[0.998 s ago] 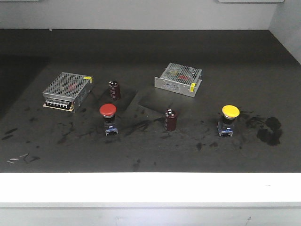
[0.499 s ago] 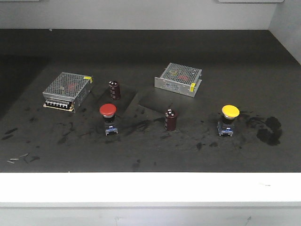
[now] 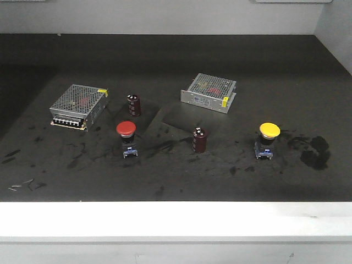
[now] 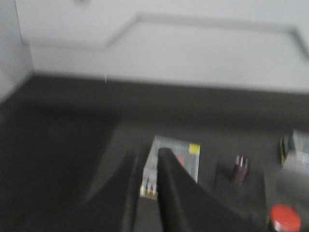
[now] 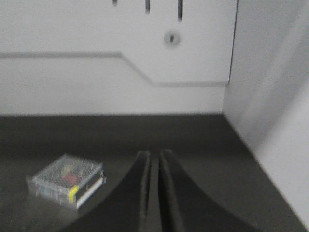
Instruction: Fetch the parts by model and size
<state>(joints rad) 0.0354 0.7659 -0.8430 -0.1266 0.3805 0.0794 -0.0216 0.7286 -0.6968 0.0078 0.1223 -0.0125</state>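
The black tabletop point(image 3: 176, 60) fills the front view, and neither arm appears there. The front capacitor point(image 3: 200, 140) stands near its middle. One perforated-metal box point(image 3: 209, 92) lies just behind that capacitor, and a second box point(image 3: 78, 105) lies well to its left. The red push-button switch point(image 3: 126, 138) stands upright left of the capacitor, the yellow push-button switch point(image 3: 268, 140) upright to its right, both untouched. A second capacitor point(image 3: 134, 104) stands behind and left of it.

Only the wrist views show the grippers. The left gripper point(image 4: 147, 153) is held up short of a box point(image 4: 174, 162) with the red cap point(image 4: 285, 218) at the corner (heavily blurred); its fingers sit close, and whether they meet I cannot tell. The right gripper point(image 5: 153, 153) has its jaws slightly open, holding nothing.

Since the earlier frames, nothing on the table has moved.
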